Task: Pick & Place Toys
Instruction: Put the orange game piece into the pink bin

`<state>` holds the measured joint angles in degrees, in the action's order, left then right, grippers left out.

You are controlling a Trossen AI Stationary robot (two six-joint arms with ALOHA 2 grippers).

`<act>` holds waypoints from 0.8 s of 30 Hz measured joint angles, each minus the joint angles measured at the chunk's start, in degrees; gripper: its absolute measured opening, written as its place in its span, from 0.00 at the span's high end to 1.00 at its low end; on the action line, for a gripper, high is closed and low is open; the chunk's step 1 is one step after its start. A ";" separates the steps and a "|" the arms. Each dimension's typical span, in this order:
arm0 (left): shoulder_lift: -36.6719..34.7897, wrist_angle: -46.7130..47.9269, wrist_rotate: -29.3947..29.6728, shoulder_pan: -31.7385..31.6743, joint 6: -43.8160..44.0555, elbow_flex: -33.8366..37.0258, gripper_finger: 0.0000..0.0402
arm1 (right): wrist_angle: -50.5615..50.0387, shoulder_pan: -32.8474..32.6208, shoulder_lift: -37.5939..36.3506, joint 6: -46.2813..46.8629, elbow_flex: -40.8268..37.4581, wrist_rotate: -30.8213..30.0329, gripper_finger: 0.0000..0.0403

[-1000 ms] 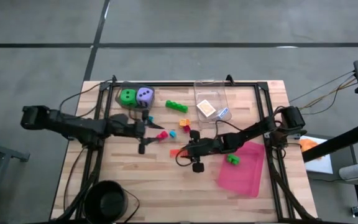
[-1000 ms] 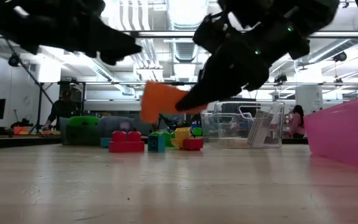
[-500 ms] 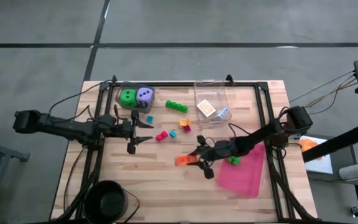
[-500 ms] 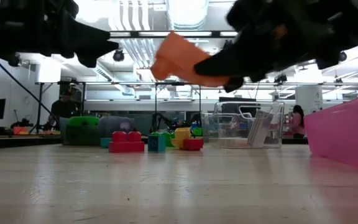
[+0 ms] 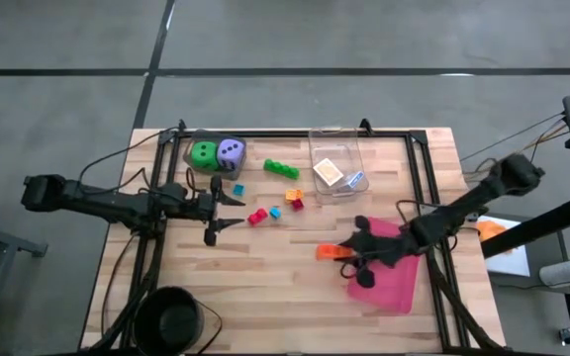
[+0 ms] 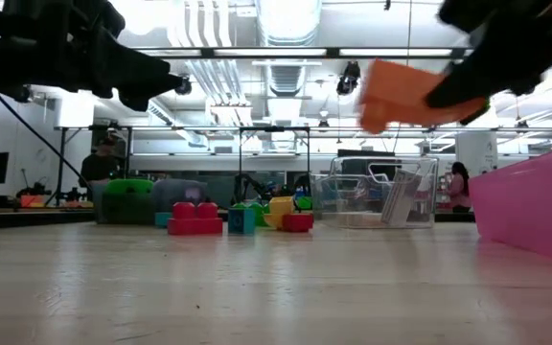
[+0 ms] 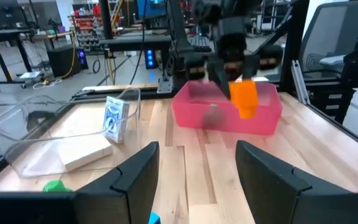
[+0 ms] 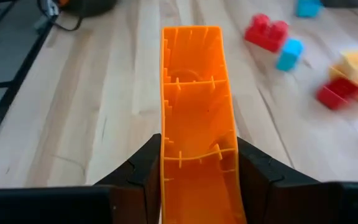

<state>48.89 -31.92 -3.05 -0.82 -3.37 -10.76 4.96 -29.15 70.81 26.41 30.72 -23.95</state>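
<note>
My right gripper (image 5: 342, 252) is shut on an orange brick (image 5: 330, 251), in the air beside the left rim of the pink tray (image 5: 394, 287). The brick also shows in the low view (image 6: 401, 96) and the left wrist view (image 7: 245, 98). My left gripper (image 5: 228, 210) is open and empty at the table's left middle. The green die (image 5: 204, 154) and purple die (image 5: 231, 151) sit at the far left. A green brick (image 5: 281, 168) and small red (image 5: 257, 216), blue (image 5: 237, 189) and yellow (image 5: 292, 195) bricks lie mid-table. My right gripper pinches the orange brick by its two long sides (image 8: 197, 168) between its two fingers (image 8: 143, 177), at one end. The fingers lie along the brick, whose hollow underside faces the wrist camera. The brick sticks out beyond the fingertips toward the table's left, lifted clear of the table.
A clear plastic box (image 5: 337, 163) at the far middle holds an orange-white packet (image 5: 329, 171) and a blue-white packet (image 7: 114, 118). A black round thing (image 5: 171, 316) sits off the near left corner. People show in the room behind.
My right gripper has risen and carried the orange brick from mid-table toward the right edge, up to the pink tray's left rim. My left gripper has drawn back a little toward the left edge, staying open.
</note>
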 joint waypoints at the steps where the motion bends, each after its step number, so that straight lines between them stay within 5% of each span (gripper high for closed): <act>1: 0.02 0.24 0.00 0.02 0.02 0.00 0.47 | -3.22 -1.24 -2.05 1.78 0.14 -1.03 0.67; 11: 0.08 0.24 0.00 0.02 -0.02 0.00 0.47 | -40.01 -11.80 -14.69 24.59 7.84 -4.51 0.67; 18: 0.08 0.43 0.02 0.02 -0.10 0.00 0.47 | -59.66 -13.48 -11.89 36.53 13.25 2.59 0.67; 24: 0.08 0.46 0.02 -0.02 -0.20 0.00 0.47 | -66.52 -13.48 -4.93 40.98 13.74 11.42 0.67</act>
<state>48.97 -31.46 -3.03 -0.84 -3.57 -10.76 -61.56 -42.63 65.88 67.40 44.47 -12.53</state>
